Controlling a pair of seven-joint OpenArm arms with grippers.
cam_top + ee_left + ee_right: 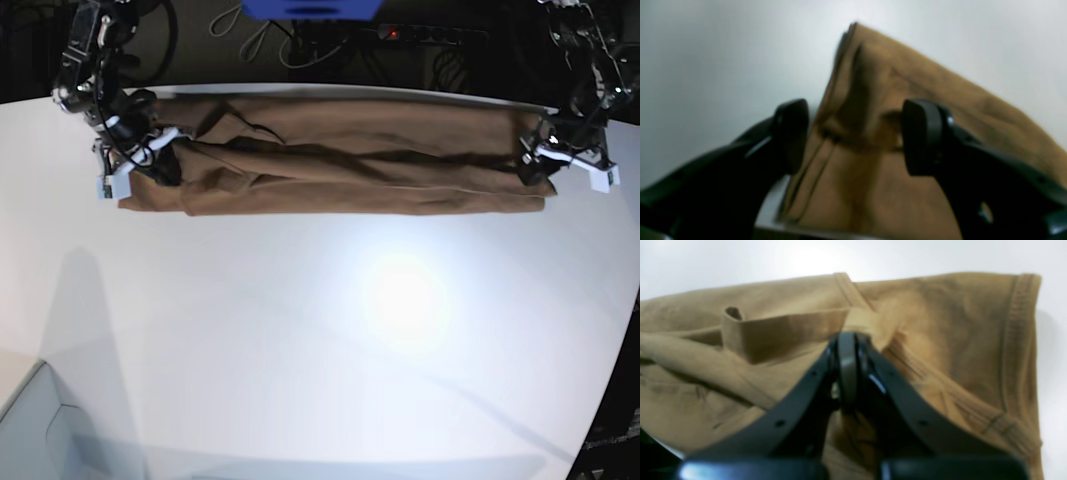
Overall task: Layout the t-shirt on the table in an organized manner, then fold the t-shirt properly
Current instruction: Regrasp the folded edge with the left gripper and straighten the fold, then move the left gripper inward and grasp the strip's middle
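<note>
T-shirt (340, 165) lies as a long folded band along far edge of table (300, 330) — left gripper (855, 136) open over one end, right gripper (846, 350) clamped on other end's fabric, so a lone pull could skew the fold.

No readable text, labels, brands or numbers anywhere in views.
</note>
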